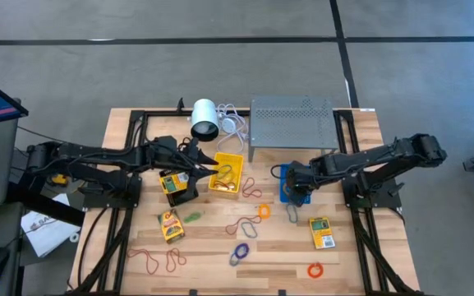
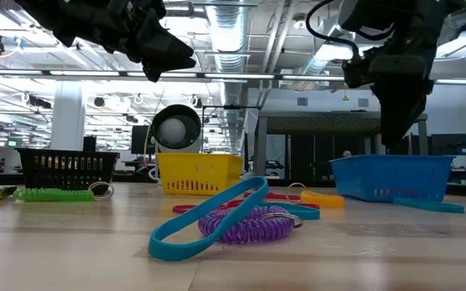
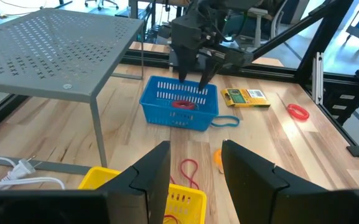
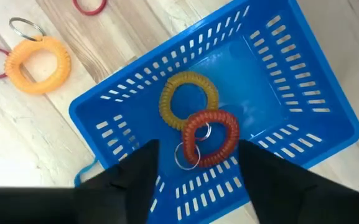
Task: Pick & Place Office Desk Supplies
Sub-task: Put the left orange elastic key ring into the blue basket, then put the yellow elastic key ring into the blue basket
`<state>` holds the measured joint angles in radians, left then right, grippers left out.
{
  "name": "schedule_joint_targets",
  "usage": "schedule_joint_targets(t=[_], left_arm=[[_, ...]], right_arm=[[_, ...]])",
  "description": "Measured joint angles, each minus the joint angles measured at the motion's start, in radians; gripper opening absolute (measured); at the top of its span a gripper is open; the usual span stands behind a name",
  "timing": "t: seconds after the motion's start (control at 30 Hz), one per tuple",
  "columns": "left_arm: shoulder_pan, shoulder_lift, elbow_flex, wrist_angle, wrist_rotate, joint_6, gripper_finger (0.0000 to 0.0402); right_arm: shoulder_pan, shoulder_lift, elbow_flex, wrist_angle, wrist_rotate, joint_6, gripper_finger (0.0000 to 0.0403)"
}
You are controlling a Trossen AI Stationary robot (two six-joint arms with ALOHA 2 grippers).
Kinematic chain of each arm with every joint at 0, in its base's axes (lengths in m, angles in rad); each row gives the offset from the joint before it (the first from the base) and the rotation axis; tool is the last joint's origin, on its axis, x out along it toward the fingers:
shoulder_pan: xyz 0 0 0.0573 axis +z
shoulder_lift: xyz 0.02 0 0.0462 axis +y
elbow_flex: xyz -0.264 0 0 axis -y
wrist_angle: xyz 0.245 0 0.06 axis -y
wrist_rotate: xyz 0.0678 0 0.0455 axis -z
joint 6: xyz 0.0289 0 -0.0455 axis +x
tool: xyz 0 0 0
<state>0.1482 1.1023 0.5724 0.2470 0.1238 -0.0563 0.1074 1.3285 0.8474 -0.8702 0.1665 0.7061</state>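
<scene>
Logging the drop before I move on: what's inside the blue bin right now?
Two coil loops lie in the blue bin: a yellow coil and a red coil overlapping it. The nearest corner is hidden behind the gripper.

Both arms are matte black, built of chunky angular segments joined by rounded joint housings. The left arm [image 1: 97,156] and right arm [image 1: 376,160] look alike. Each ends in two flat, broad, dark fingers [image 3: 145,180] with squared edges and slightly glossy faces.
</scene>
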Motion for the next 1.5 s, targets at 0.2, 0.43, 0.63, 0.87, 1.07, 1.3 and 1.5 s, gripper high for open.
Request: schedule_joint_targets(t=[0.2,0.43,0.63,0.87,1.07,1.3,1.5], left_arm=[[0.000,0.000,0.000,0.000,0.000,0.000,0.0140],[0.000,0.000,0.000,0.000,0.000,0.030,0.0140],[0.011,0.000,0.000,0.027,0.000,0.039,0.0140],[0.011,0.000,0.000,0.059,0.000,0.046,0.0140],[0.011,0.000,0.000,0.065,0.000,0.045,0.0140],[0.011,0.000,0.000,0.062,0.000,0.045,0.0140],[0.011,0.000,0.000,0.060,0.000,0.045,0.0140]], right_arm=[[0.036,-0.002,0.071,0.015,0.016,-0.017,0.0233],[0.128,0.000,0.236,0.039,0.002,-0.079,0.0202],[0.170,0.001,0.285,0.038,0.002,-0.080,0.0165],[0.188,0.002,0.316,0.033,-0.009,-0.120,0.0111],[0.177,0.022,0.348,0.040,-0.038,-0.213,0.0092],[0.169,0.173,0.352,0.039,-0.072,-0.275,0.0120],[0.163,0.295,0.400,0.058,-0.075,-0.330,0.0175]])
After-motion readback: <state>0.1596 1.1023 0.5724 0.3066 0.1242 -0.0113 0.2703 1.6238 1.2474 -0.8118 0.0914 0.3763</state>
